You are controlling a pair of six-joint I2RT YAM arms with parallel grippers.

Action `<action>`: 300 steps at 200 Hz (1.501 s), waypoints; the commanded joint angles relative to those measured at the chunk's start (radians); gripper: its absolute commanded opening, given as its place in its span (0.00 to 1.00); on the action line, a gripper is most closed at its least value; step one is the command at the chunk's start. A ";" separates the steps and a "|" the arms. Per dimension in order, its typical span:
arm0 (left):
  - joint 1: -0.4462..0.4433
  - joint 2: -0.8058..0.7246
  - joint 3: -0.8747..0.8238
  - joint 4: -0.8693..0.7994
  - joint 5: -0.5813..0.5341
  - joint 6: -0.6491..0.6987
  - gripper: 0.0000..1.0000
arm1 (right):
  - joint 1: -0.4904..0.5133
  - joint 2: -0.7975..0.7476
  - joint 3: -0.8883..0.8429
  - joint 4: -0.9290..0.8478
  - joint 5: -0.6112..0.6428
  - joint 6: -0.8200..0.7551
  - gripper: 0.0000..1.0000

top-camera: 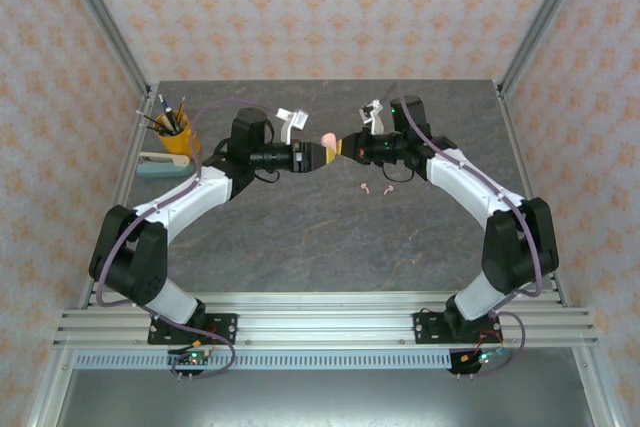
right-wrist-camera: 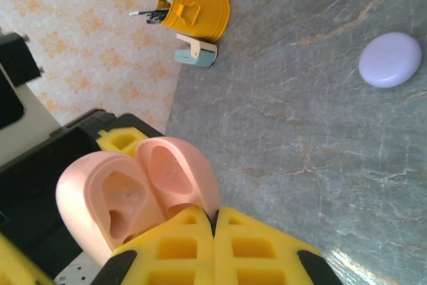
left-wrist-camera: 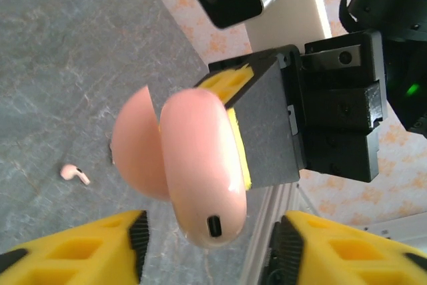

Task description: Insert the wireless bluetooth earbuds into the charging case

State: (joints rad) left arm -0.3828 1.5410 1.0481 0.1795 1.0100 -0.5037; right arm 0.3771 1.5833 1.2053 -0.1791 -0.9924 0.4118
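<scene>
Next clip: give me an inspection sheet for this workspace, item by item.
Surface: grey marbled tabletop, no spills seen.
Job's things: open pink case held off the table, wells empty; a pink earbud and a second pink earbud loose on the table; closed lilac case lying flat.
Clutter: yellow pen cup; teal-and-white desk tool beside it.
Grippers: right pincer shut on the pink case; left pincer open, fingers either side of the case.
Cables: purple cables run along both arms.
Surroundings: patterned walls, metal frame posts.
</scene>
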 commanded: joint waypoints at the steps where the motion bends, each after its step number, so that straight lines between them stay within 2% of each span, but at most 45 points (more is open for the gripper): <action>1: 0.002 -0.010 0.033 -0.018 -0.019 0.021 0.65 | -0.002 -0.007 0.054 -0.092 0.047 -0.088 0.00; 34: 0.032 -0.031 0.072 -0.103 -0.010 0.071 0.75 | -0.003 0.013 0.122 -0.253 0.101 -0.218 0.00; 58: 0.060 -0.029 0.150 -0.260 0.014 0.166 0.80 | -0.002 0.030 0.179 -0.365 0.143 -0.329 0.00; 103: 0.071 0.078 0.387 -0.707 0.102 0.432 0.81 | 0.007 0.045 0.281 -0.543 0.207 -0.556 0.00; 158: 0.067 0.244 0.587 -1.089 0.216 0.704 0.80 | 0.062 0.077 0.399 -0.723 0.346 -0.744 0.00; 225: 0.061 0.361 0.671 -1.224 0.272 0.825 0.74 | 0.101 0.129 0.444 -0.739 0.391 -0.768 0.00; 300: 0.035 0.419 0.682 -1.084 0.183 0.717 0.68 | 0.107 0.181 0.452 -0.670 0.360 -0.728 0.00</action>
State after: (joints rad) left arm -0.3420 1.9648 1.7084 -0.9615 1.2228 0.2546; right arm 0.4789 1.7546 1.6299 -0.8852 -0.6247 -0.3256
